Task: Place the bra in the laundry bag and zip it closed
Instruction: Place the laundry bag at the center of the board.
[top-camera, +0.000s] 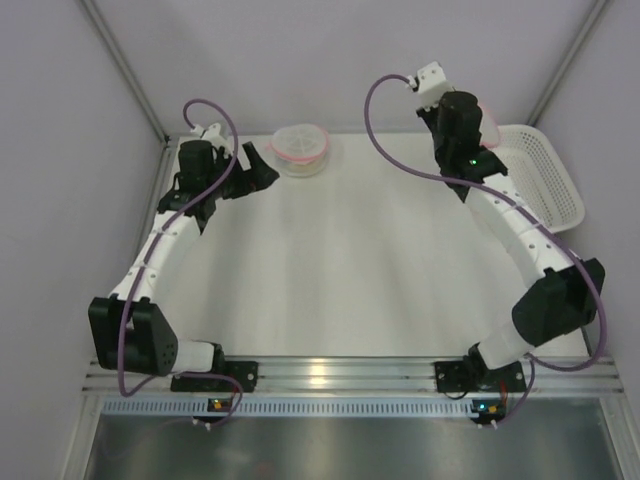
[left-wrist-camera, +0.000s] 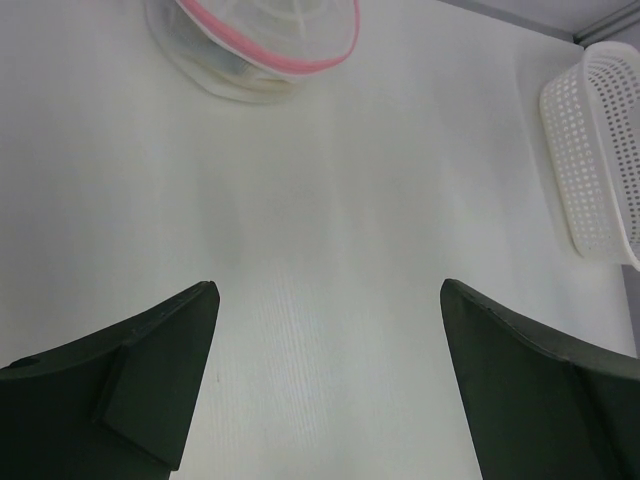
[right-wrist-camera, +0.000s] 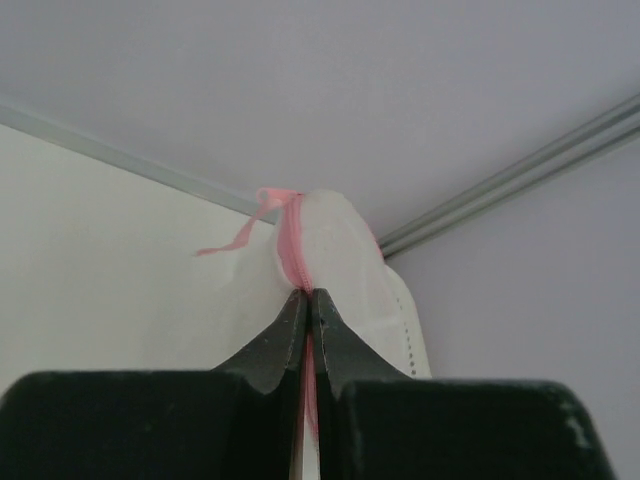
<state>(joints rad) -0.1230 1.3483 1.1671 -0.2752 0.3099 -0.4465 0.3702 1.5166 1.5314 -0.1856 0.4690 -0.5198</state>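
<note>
A round white mesh laundry bag (top-camera: 300, 150) with a pink rim lies at the back middle of the table; it also shows in the left wrist view (left-wrist-camera: 255, 45). My left gripper (top-camera: 262, 168) is open and empty just left of it, with bare table between the fingers (left-wrist-camera: 328, 290). My right gripper (top-camera: 449, 108) is raised at the back right by the basket. It is shut (right-wrist-camera: 308, 292) on a white fabric piece (right-wrist-camera: 335, 250) with a pink zip-like strip and a loose pink ribbon. I cannot tell whether this piece is the bra.
A white perforated basket (top-camera: 548, 178) stands at the back right of the table, also in the left wrist view (left-wrist-camera: 595, 150); its rim (right-wrist-camera: 408, 325) shows behind the held piece. Grey walls close in the back and sides.
</note>
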